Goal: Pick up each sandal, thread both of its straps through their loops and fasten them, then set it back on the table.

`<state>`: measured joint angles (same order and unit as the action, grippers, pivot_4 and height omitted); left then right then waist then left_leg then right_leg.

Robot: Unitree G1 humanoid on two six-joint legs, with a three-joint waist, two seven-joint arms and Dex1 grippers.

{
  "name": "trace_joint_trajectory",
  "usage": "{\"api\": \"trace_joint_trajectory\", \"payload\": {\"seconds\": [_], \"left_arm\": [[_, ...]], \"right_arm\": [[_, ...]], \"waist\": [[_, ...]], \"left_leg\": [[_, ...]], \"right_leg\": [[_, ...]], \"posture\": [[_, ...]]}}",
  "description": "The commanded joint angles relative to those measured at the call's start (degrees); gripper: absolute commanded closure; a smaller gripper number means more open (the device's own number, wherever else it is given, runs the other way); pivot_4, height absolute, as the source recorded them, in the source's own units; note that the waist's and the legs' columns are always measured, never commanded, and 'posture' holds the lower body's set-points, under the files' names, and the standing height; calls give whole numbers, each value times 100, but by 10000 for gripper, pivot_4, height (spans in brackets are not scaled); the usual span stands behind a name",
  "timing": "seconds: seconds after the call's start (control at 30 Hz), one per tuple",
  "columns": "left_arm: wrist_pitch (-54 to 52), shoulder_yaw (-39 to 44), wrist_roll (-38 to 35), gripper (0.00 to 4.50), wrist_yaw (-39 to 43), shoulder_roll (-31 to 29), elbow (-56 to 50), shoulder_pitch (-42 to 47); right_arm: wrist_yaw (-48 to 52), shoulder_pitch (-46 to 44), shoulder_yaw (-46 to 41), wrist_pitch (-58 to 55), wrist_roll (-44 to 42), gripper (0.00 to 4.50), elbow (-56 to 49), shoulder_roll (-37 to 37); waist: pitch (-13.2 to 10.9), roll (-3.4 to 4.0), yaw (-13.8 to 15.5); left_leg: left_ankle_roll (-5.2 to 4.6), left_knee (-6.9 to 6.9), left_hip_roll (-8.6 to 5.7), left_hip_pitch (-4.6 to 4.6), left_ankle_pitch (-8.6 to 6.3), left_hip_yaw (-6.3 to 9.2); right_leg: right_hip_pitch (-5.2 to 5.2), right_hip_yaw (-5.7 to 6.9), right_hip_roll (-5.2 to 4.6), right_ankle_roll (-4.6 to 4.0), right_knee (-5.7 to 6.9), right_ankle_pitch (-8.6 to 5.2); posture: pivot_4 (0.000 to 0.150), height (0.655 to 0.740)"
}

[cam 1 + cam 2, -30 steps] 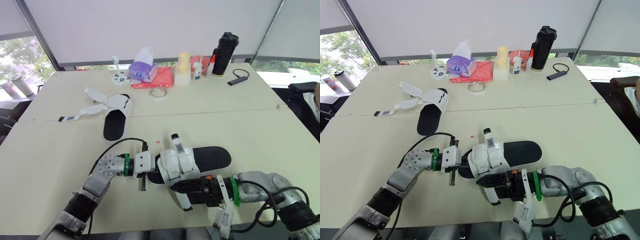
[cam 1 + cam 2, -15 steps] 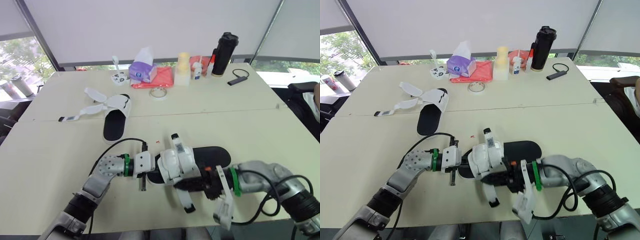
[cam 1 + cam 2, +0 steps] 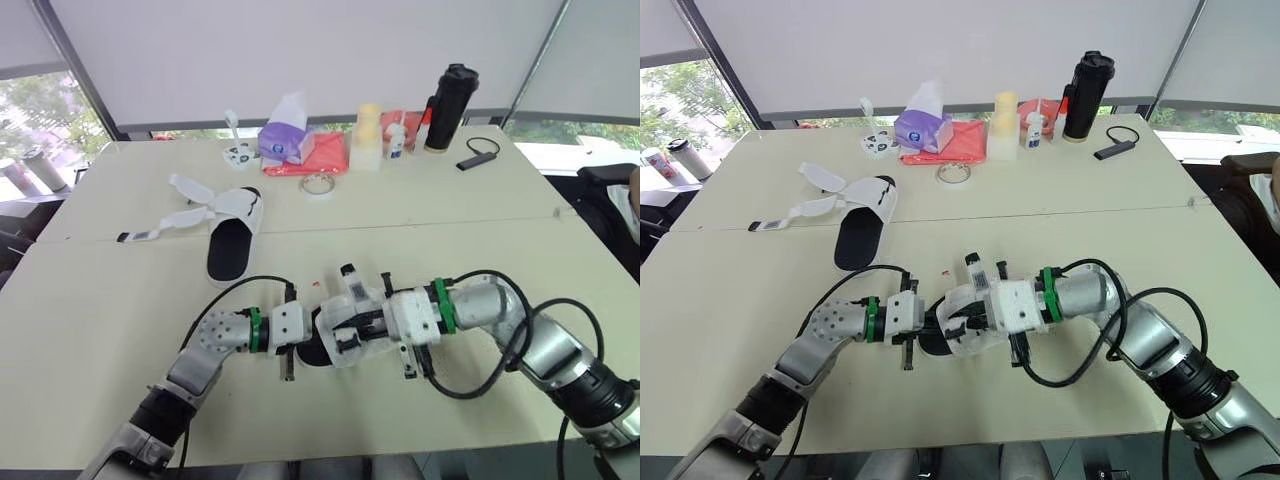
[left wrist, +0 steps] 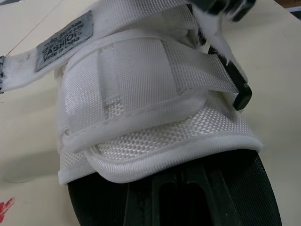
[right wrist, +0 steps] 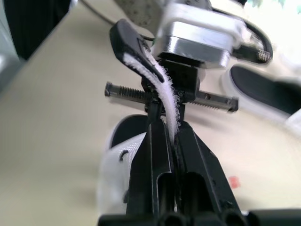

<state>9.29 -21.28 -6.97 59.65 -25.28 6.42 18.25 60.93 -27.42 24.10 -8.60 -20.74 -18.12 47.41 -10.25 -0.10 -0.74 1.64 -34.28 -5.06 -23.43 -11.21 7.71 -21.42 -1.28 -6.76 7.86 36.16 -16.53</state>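
The near sandal (image 3: 352, 318), white upper on a black sole, lies at the table's front middle. My left gripper (image 3: 302, 346) is shut on the toe end of its sole; the left wrist view shows the white mesh upper (image 4: 141, 94) just beyond the black fingers (image 4: 141, 202). My right gripper (image 3: 348, 334) reaches in from the right and is shut on a white strap with a black tip (image 5: 151, 66). The second sandal (image 3: 233, 242) lies further back on the left, with its straps (image 3: 175, 205) spread loose.
Along the table's far edge stand a tape roll (image 3: 318, 185), a purple tissue box (image 3: 285, 140), a red cloth (image 3: 322, 157), small bottles (image 3: 366, 138), a black flask (image 3: 448, 96) and a black dongle with its cable (image 3: 477, 155).
My right gripper has shut on the strap. Its arm has swung from the front of the near sandal round to its right side, and the strap's end went up with it. The left arm kept still.
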Motion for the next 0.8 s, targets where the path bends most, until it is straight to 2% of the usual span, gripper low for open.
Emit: {"api": "trace_joint_trajectory", "payload": {"seconds": [0.03,0.4,0.57,0.8], "left_arm": [[-201,-125,298,45000,-18,-113,299,-215],[-218,-130,298,45000,-63,-90,286,-187],[-240,-137,294,45000,-88,-105,217,-250],[-243,-164,298,45000,-117,-96,203,-292]], "right_arm": [[71,-441,-555,-903,-715,44679,-246,-173],[616,-1405,-741,-4399,-2048,44679,972,-586],[557,-1844,-931,-5522,-2391,44679,1733,-870],[460,-2363,-819,-6581,-2355,44679,2589,-1265]], "waist": [[0,0,9],[0,0,10],[0,0,4],[-1,0,-6]], "left_leg": [[0,0,0,0,0,1],[1,0,-1,-5,-1,0],[1,0,-1,-8,-1,-1],[1,4,-1,-15,-1,-2]], "right_leg": [[0,1,0,0,0,0],[-4,3,0,1,-1,0],[-7,4,0,1,-2,1],[-41,3,1,4,0,3]], "posture": [[1500,7400],[1500,7400],[1500,7400],[1500,7400]]}}
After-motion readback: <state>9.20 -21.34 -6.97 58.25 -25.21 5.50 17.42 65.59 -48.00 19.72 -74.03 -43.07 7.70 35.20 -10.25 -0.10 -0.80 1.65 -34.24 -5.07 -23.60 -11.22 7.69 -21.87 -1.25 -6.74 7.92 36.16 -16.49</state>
